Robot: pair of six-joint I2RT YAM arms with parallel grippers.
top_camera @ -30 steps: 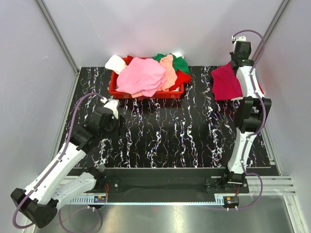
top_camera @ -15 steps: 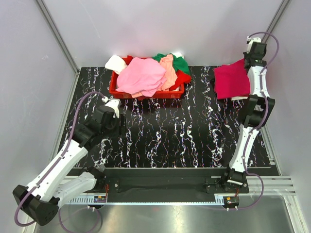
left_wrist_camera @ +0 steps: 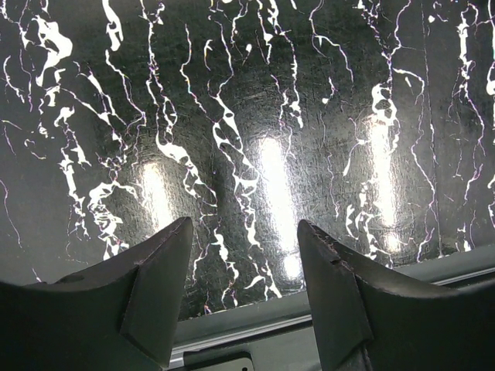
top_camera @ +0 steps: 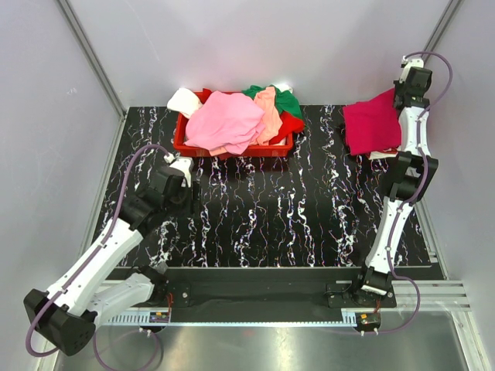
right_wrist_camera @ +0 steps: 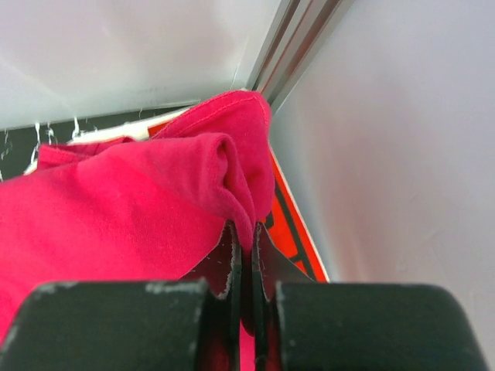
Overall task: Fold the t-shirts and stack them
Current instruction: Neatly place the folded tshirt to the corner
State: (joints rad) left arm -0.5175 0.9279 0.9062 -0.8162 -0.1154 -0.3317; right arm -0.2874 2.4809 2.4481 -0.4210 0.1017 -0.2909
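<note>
Right gripper is clenched on a bunched edge of the magenta t-shirt; cloth judged light, limp; corners suit gripping. Left gripper released.

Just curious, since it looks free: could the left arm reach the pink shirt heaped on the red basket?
Probably yes: the left gripper is open and empty, and only bare table lies between it and the pink shirt.

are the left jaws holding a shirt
No, the left gripper has its jaws open over the marbled table, with no cloth between them.
</note>
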